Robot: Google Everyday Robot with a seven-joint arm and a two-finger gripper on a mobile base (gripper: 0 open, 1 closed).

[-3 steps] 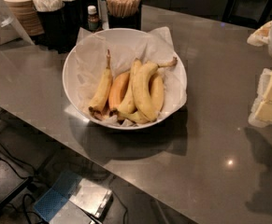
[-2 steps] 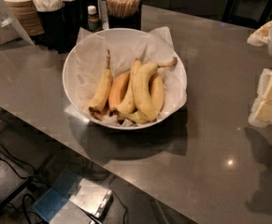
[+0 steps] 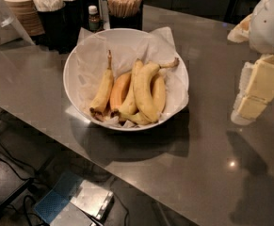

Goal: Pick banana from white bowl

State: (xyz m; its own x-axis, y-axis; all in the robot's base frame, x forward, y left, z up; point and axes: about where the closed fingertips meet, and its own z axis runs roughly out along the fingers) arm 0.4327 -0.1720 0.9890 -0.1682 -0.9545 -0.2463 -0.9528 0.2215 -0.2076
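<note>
Banana (image 3: 144, 92) in white bowl (image 3: 70, 89) on counter (image 3: 200, 173) – gripper (image 3: 254, 97) right, apart.

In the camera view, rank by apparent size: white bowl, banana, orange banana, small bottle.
1. White bowl.
2. Banana.
3. Orange banana, partly covered.
4. Bottle, though it stands farther back.
Gripper hangs right of the bowl.

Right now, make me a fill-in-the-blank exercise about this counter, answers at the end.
The banana is bright ____. The white bowl holding it is lined with crinkled ____. The gripper hangs at the picture's ____ edge, beside the bowl, touching no banana.
Missing words: yellow; paper; right.
</note>
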